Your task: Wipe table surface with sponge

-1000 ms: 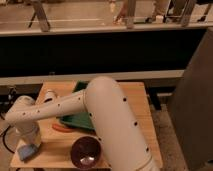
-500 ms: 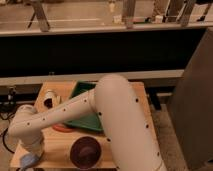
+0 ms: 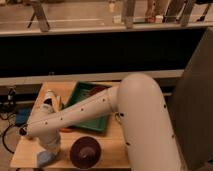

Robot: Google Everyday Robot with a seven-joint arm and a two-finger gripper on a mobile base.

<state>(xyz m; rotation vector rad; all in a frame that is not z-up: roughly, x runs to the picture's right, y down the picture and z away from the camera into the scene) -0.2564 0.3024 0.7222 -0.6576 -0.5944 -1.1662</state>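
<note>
The light-brown table surface [image 3: 27, 146] fills the lower left of the camera view. My white arm reaches from the right down to its front-left part. There my gripper [image 3: 48, 152] points down, shut on the small light-blue sponge [image 3: 43, 160]. The sponge is pressed on the wood near the front edge, and only its lower part shows under the gripper. The wrist hides the rest.
A purple bowl [image 3: 84, 152] stands just right of the gripper. A green tray [image 3: 98, 121] with things in it lies behind, partly under my arm. A white bottle [image 3: 49, 98] stands at the back left. A dark blue flat object [image 3: 22, 118] lies off the table's left side.
My gripper has carried the sponge from the table's left edge rightward and nearer the front edge, toward the purple bowl. The arm still reaches across the tray.
</note>
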